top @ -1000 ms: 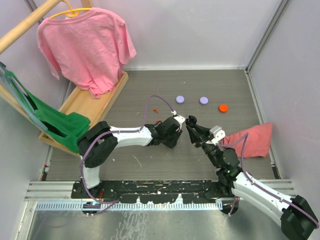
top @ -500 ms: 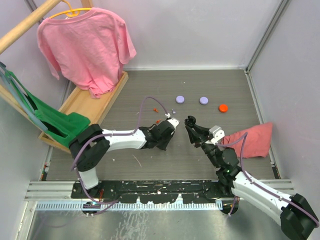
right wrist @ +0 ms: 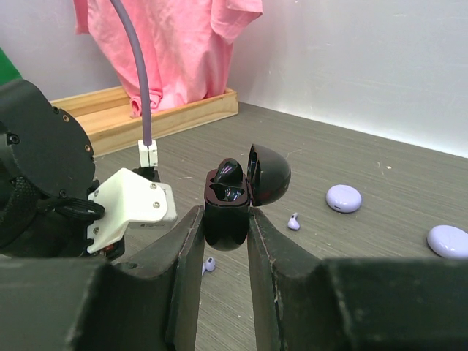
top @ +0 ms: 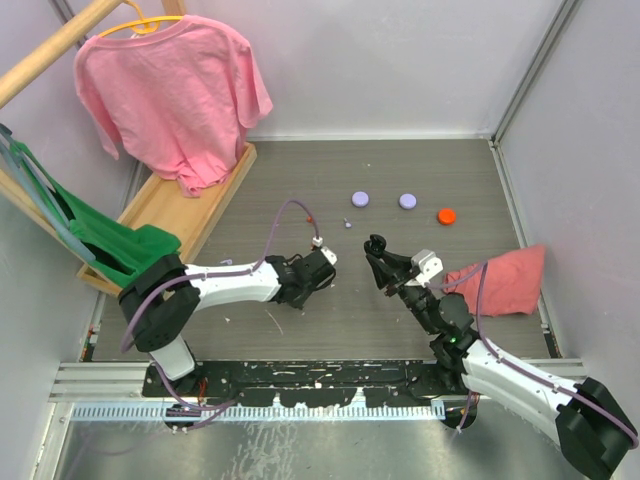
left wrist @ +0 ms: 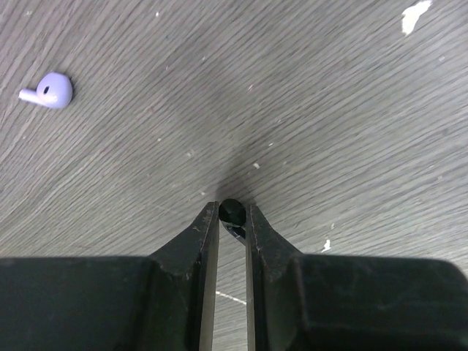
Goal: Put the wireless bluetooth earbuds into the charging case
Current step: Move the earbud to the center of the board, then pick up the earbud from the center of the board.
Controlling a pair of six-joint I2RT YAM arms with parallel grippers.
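You risk the tiny black comma-shaped earbud [left wrist: 232, 214] twisting free of the left gripper's [left wrist: 232, 210] tip-only clamp before reaching the round black charging case [right wrist: 224, 228] clamped in the right gripper [right wrist: 224, 214].

Shows glossy, smooth black plastic on the charging case [right wrist: 232, 212] between the right jaws, against the matt black plastic of the fingers [right wrist: 183, 263]. Shows the same shiny black on the black earbud [left wrist: 232, 212] between the left jaws, and satin-smooth plastic on the lilac earbud [left wrist: 50, 90] up-left of them. Reads as matt, finely grained grey wood-look on the table [left wrist: 329, 110] under both jaws, soft pink cloth on the shirt [right wrist: 183, 44] beyond the right ones.
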